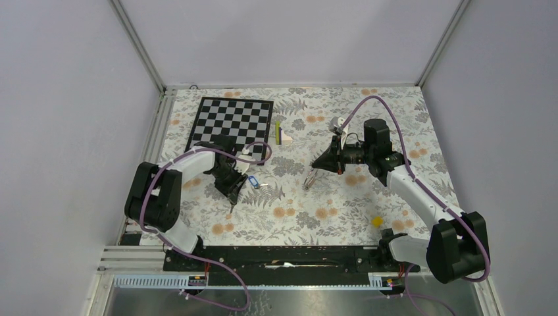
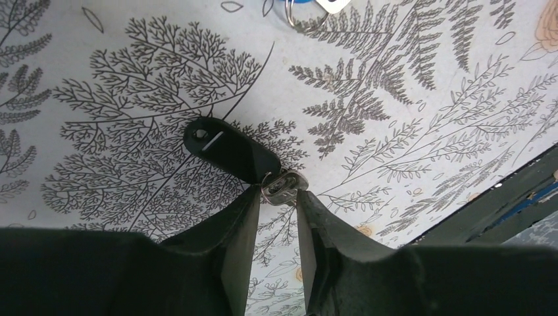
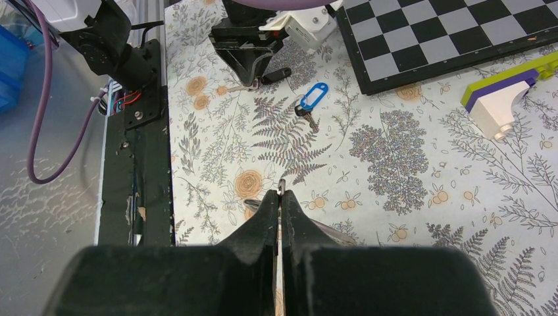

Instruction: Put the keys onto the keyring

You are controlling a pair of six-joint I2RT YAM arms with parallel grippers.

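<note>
chessboard (image 1: 230, 125): black-and-grey board lying flat at the far left of the surface (image 1: 342, 217), which is covered in a fern and flower print. I'm using the board as the reference for everything below.
left hand (image 2: 278, 197): sits just off the board's near edge, low over the print. The jaws are narrow, and the wrist view shows the two tips still a little apart, closing on the silvery metal end of the black key (image 2: 227, 150).
black key: its dark oval head lies flat on the surface and sticks out past the fingertips, slot side up. It's a little nearer the arm bases than the board's near edge.
blue key (image 3: 312, 97): lies loose on the surface just off the board's near right corner, close to the left hand but not touching it. The bright blue tag is on a small ring, with the short key blade pointing away from the board.
right hand (image 3: 281, 201): well off to the right of the board, roughly level with its near edge. It's clamped tight, with no gap between the fingers, and a thin bit of wire pokes out at the tips.
keyring (image 1: 309, 180): held by the right hand. From above, the pale pinkish metal pieces hang down below the fingers, well apart from both keys.
toy blocks (image 3: 500, 99): a green and purple bar with a white piece against it, just beside the board's right edge.
yellow block (image 1: 377, 222): a small cube far from the board, down near the right arm's base.
</note>
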